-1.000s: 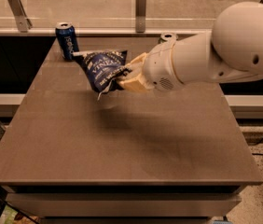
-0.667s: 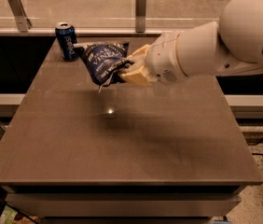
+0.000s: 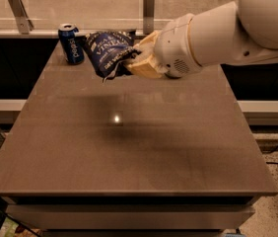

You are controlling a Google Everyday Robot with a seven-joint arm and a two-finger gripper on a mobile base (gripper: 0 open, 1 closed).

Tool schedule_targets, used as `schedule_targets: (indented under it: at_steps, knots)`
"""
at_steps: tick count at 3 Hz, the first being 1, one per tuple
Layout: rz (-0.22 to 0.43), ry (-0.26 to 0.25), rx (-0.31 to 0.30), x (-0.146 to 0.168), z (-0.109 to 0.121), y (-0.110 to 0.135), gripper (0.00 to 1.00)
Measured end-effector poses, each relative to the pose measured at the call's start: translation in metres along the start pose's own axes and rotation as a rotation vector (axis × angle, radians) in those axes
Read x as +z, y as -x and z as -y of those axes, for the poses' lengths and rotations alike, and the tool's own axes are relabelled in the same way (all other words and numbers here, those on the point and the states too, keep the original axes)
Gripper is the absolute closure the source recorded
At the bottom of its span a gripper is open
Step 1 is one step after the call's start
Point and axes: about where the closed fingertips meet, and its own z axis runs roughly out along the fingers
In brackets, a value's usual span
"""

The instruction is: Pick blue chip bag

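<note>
The blue chip bag (image 3: 108, 52) is dark blue and crinkly with white lettering. It hangs in the air above the far part of the brown table (image 3: 129, 152), clear of the surface. My gripper (image 3: 135, 62) reaches in from the right on a large white arm and is shut on the bag's right side with its tan fingers (image 3: 144, 65). The bag's shadow lies on the table below it.
A blue drink can (image 3: 71, 43) stands upright at the table's far left corner, just left of the bag. A glass railing with metal posts (image 3: 149, 4) runs behind the table. Low ledges flank the table left and right.
The gripper has lifted the chip bag higher and a little toward the far edge. The can has not moved.
</note>
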Motion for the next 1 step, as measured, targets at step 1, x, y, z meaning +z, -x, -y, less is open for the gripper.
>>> schedule_targets:
  at_steps: [1]
  knots:
    - [0.000, 0.000, 0.000, 0.0000, 0.0000, 0.0001, 1.00]
